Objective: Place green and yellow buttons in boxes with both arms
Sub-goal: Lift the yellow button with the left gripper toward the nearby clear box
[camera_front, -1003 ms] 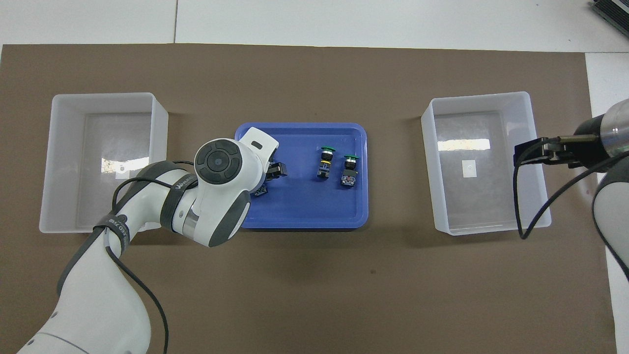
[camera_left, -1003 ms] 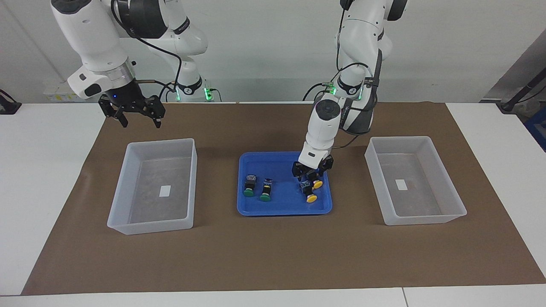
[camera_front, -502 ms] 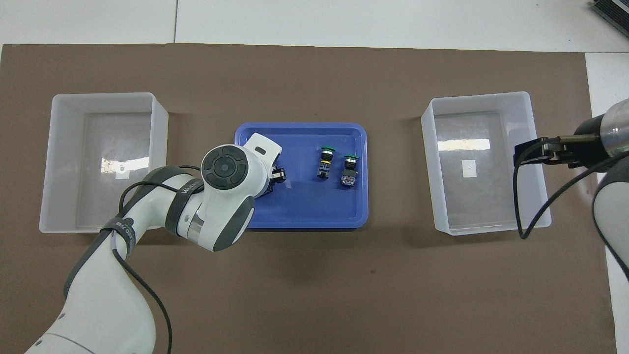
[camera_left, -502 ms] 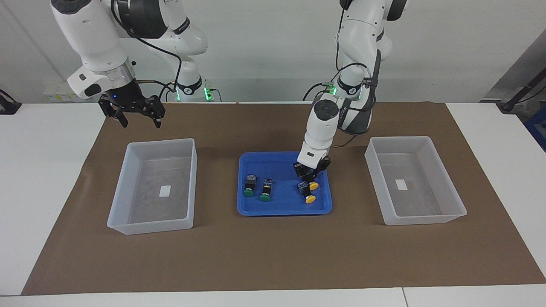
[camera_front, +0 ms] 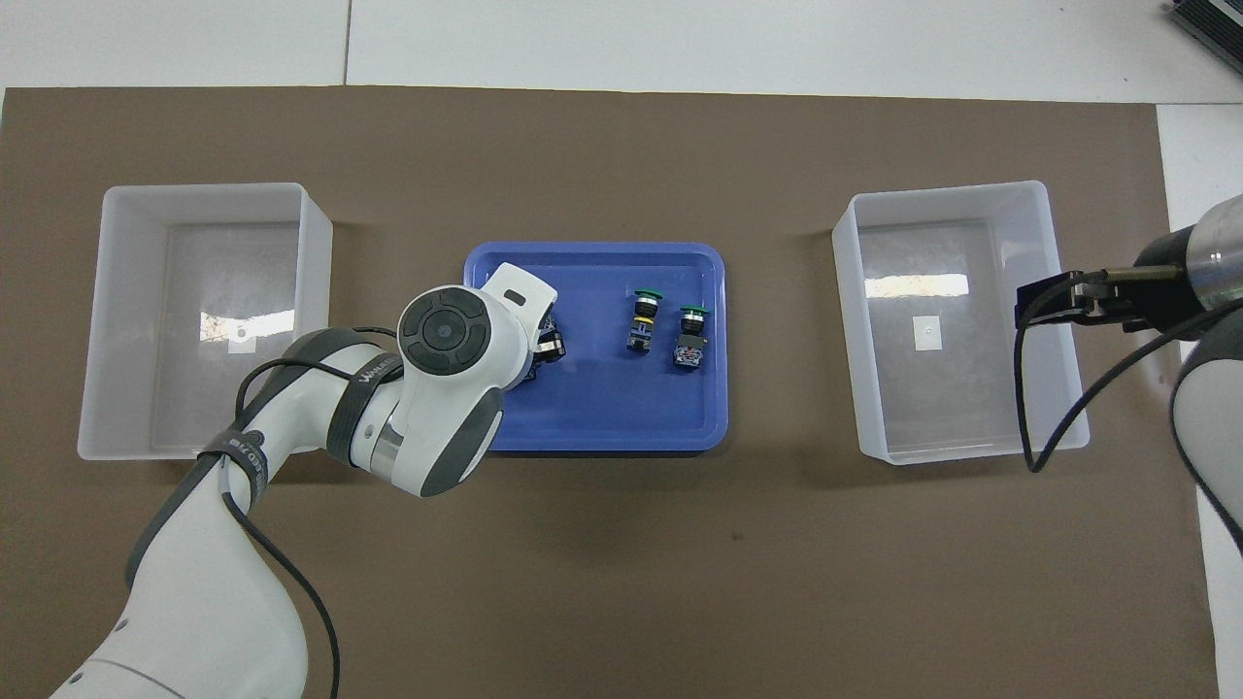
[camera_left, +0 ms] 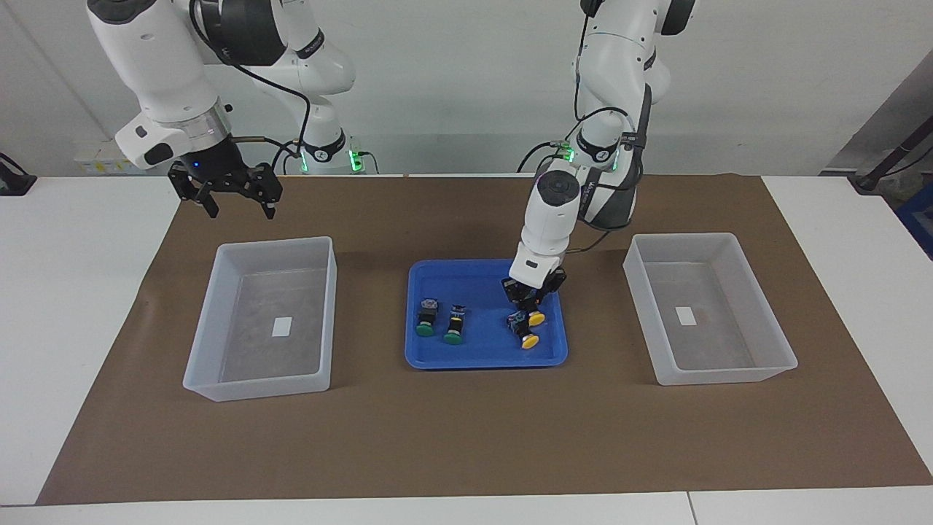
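Observation:
Two green buttons [camera_left: 425, 319] [camera_left: 453, 327] lie in the blue tray [camera_left: 481, 351], seen from overhead too [camera_front: 642, 318] [camera_front: 690, 335]. Two yellow buttons lie at the tray's left-arm end. My left gripper [camera_left: 528, 299] is down in the tray, shut on the yellow button [camera_left: 536, 316] nearer to the robots; the other yellow button [camera_left: 526, 335] lies just beside it. From overhead my left arm hides both yellow buttons. My right gripper [camera_left: 240, 208] is open, empty, and waits in the air by the box [camera_left: 255, 383] at its end. The other box [camera_left: 721, 373] holds only its label.
Tray and boxes stand in a row on a brown mat [camera_left: 466, 437]. In the overhead view the boxes [camera_front: 92, 320] [camera_front: 971, 451] flank the tray [camera_front: 602, 408], and the right gripper [camera_front: 1029, 303] shows over one box's wall.
My left gripper has settled lower onto the yellow button and narrowed around it; both yellow buttons shifted slightly. The right arm has not moved.

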Robot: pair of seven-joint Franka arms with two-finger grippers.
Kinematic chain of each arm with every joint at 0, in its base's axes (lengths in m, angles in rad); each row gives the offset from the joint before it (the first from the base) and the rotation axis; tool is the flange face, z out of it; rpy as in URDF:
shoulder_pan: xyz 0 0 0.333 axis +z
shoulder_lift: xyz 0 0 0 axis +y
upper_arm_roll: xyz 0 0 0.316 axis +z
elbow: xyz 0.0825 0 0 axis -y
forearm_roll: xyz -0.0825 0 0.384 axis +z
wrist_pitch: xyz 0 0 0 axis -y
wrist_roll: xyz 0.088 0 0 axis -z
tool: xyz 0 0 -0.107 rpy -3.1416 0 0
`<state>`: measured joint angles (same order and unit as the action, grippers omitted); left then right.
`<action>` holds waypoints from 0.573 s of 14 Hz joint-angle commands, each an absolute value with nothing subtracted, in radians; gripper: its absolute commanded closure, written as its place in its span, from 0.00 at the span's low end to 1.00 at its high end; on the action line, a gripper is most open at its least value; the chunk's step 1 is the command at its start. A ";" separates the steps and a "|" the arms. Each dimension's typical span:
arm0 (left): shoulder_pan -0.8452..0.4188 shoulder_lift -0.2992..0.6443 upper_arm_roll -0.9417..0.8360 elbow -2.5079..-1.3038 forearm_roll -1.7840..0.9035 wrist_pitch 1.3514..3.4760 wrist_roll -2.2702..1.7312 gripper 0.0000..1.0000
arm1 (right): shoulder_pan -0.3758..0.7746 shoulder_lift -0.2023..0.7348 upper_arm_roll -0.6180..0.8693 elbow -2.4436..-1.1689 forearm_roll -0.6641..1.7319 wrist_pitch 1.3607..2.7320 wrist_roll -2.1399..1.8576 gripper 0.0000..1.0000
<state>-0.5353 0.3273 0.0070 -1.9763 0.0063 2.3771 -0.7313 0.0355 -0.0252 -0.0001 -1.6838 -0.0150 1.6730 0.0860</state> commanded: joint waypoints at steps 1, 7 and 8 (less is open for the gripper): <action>-0.526 0.316 0.015 -1.893 0.014 2.275 -0.730 1.00 | 0.026 -0.037 -0.003 -1.695 0.012 1.666 0.057 0.00; -0.436 0.302 0.014 -1.699 0.012 2.064 -0.655 1.00 | 0.031 -0.037 -0.003 -1.695 0.012 1.666 0.057 0.00; -0.408 0.304 0.014 -1.660 0.006 2.022 -0.619 1.00 | 0.031 -0.037 -0.002 -1.695 0.012 1.666 0.057 0.00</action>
<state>-0.4531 0.3086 0.0193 -1.7259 0.0072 2.1082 -0.6766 0.0352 -0.0252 -0.0002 -1.6838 -0.0150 1.6730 0.0860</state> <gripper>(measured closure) 0.546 0.000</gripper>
